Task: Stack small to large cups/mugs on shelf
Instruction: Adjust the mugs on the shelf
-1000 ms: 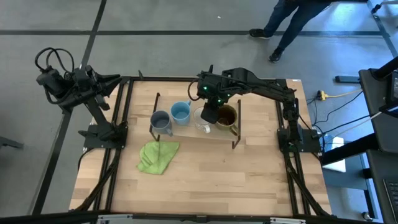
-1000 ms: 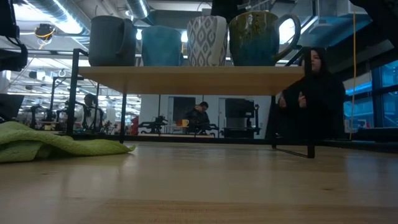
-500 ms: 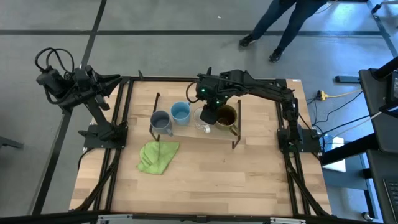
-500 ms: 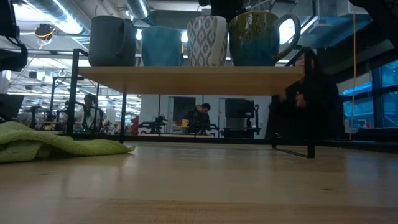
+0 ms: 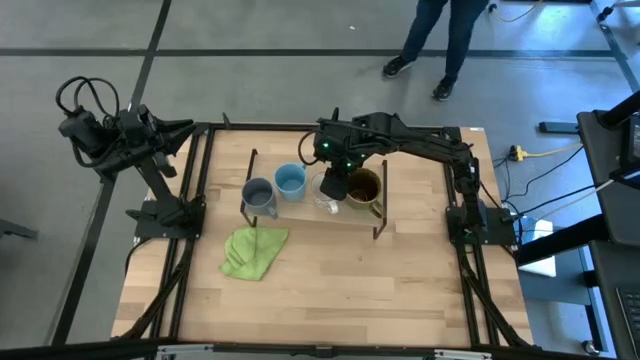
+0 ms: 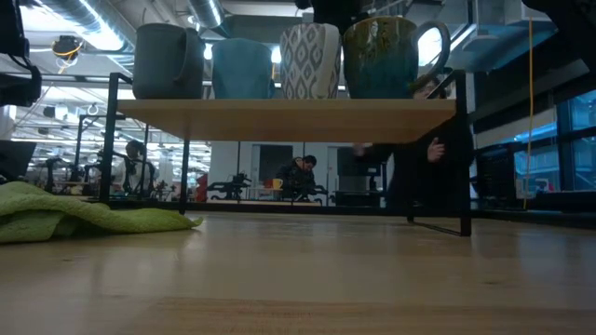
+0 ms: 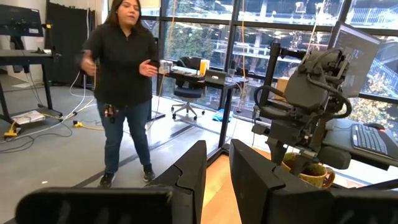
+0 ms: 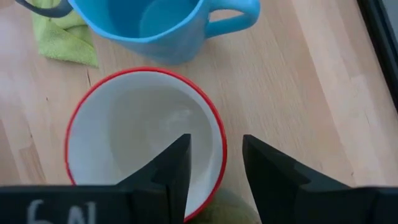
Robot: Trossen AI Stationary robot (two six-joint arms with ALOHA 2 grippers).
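With all four mugs lined up on the shelf (image 5: 300, 215), the right gripper (image 5: 337, 184) is lifted slightly above the white mug (image 8: 143, 130), jaws partly open and empty; left jaws are kept narrow.

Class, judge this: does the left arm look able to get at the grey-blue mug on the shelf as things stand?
Probably yes. The grey-blue mug stands at the shelf's end nearest the left gripper, which waits outside the table's corner; nothing lies between them.

We see pale, matt wood grain on the table (image 5: 330, 290) and the shelf (image 6: 279, 119) board (its end frames thin black metal). The white mug (image 8: 143, 134) gleams glossy, as does the light blue mug (image 8: 155, 25); the green cloth (image 5: 253, 250) looks soft, crumpled.
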